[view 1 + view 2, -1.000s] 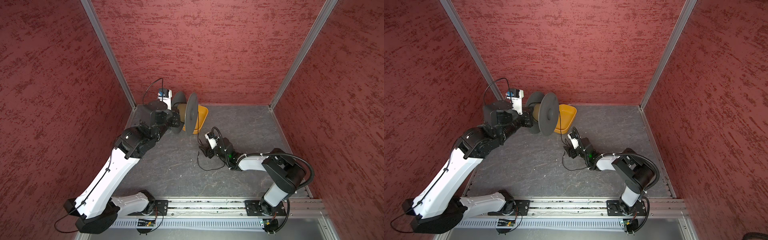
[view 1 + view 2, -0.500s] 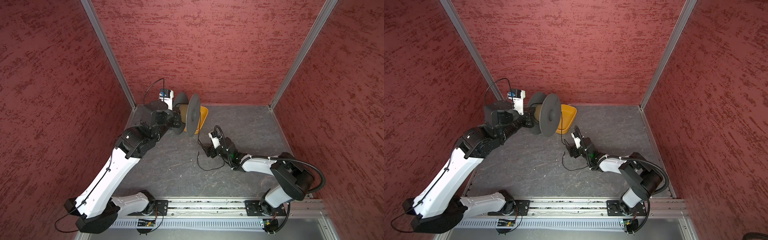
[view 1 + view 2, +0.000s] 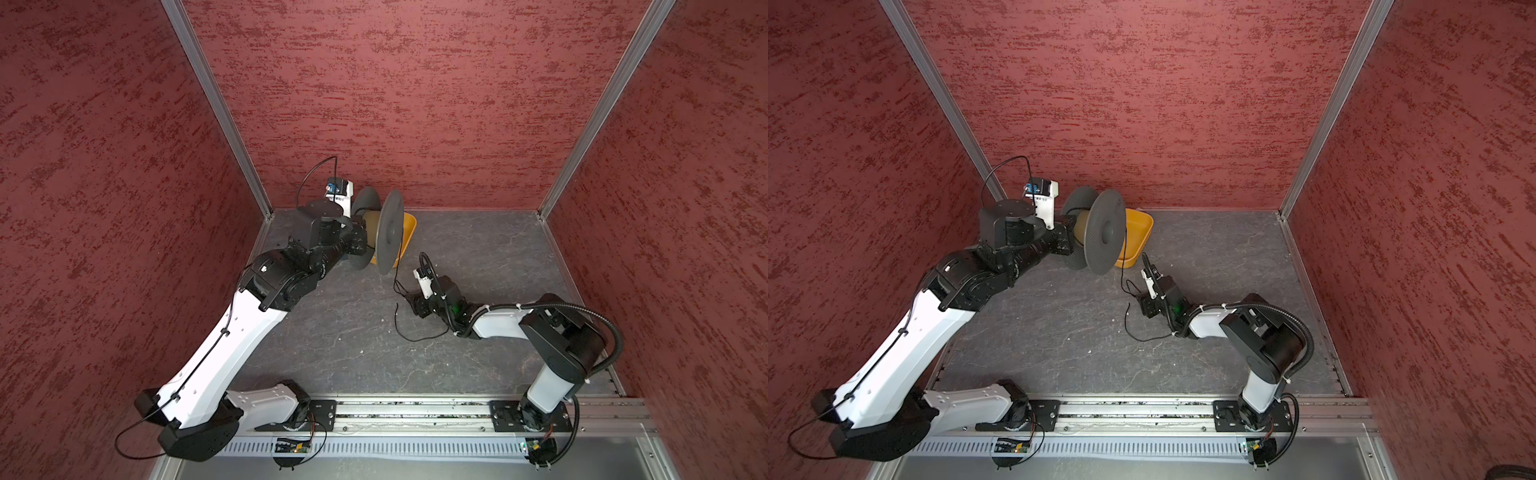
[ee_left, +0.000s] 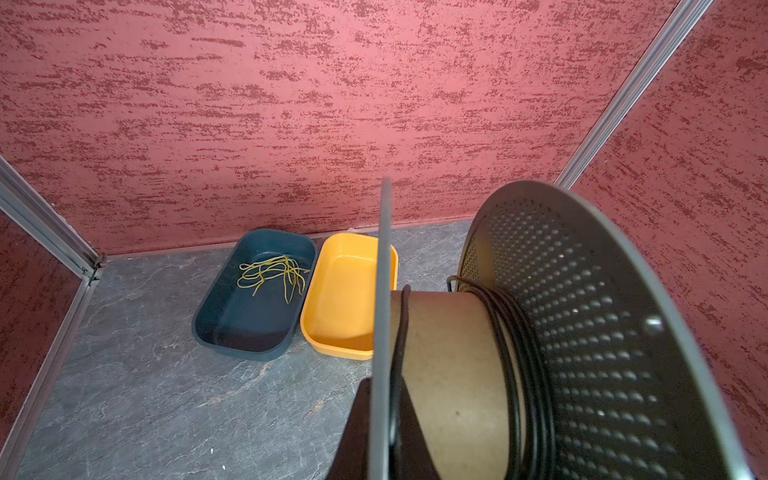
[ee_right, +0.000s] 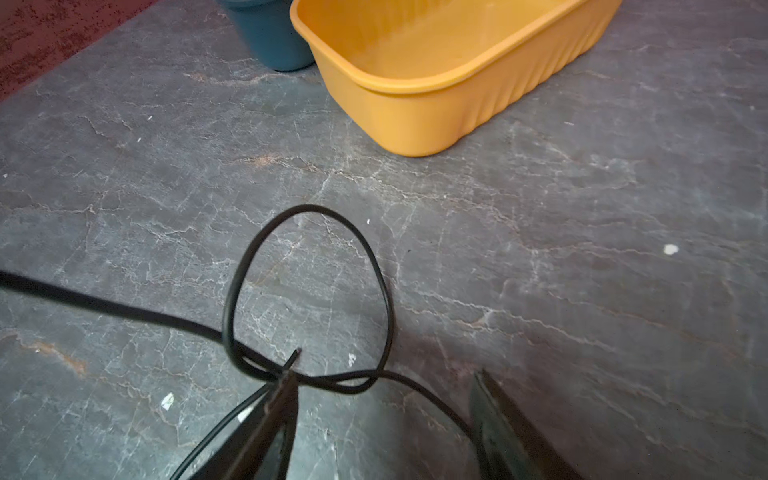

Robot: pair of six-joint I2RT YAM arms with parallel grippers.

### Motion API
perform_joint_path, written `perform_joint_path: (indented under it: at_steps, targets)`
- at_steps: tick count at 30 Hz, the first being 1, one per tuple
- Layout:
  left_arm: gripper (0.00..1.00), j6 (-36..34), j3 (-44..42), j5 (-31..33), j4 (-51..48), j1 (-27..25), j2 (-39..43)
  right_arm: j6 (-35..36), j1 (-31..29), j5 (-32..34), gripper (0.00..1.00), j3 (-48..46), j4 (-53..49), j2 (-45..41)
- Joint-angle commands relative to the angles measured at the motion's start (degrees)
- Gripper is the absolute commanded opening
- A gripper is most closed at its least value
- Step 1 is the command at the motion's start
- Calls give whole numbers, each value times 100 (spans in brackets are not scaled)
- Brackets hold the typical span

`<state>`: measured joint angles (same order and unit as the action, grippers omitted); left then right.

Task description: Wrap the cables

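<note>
My left gripper (image 4: 382, 415) is shut on one flange of a black spool (image 3: 390, 230) (image 3: 1104, 230) and holds it raised, axis level, at the back left. A few turns of the thin black cable (image 4: 519, 353) lie on the spool's brown core. From the spool the cable hangs down (image 3: 1122, 266) to the floor and curls there (image 3: 411, 339). My right gripper (image 5: 384, 376) (image 3: 413, 303) sits low over the floor, open. A cable loop (image 5: 309, 206) lies just ahead of it. One strand crosses between its jaws, unclamped.
A yellow tray (image 4: 351, 235) (image 5: 415, 120) stands empty at the back wall, partly behind the spool in both top views. Beside it a dark blue tray (image 4: 216, 316) holds yellow-green strands (image 4: 272, 272). Red walls close in three sides.
The right arm's elbow swung outward and came back, while its gripper stayed low by the cable loop. The left arm and spool shifted slightly to the right.
</note>
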<state>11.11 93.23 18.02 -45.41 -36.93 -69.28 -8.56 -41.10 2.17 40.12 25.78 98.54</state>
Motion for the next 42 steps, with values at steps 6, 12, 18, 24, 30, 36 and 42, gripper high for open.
perform_joint_path:
  at_steps: [6,12,18,24,30,36,42]
  targets:
    - [1,90,-349,94,463,4,399,89,66,-41,73,329,-804,-515]
    - [1,172,-560,48,304,63,624,562,181,-353,88,1015,-1627,-258]
    - [1,121,-631,-184,160,65,727,1306,373,-729,94,1459,-1800,218]
    - [1,83,-769,-264,162,69,741,1936,409,-888,96,1808,-2095,637]
    - [1,68,-764,-334,230,65,701,2123,418,-1239,97,1839,-1945,792]
    - [1,123,-697,-492,282,46,620,2076,419,-1693,97,2120,-1748,1230]
    - [1,163,-674,-628,360,-56,556,1766,419,-2344,98,2249,-1279,1482]
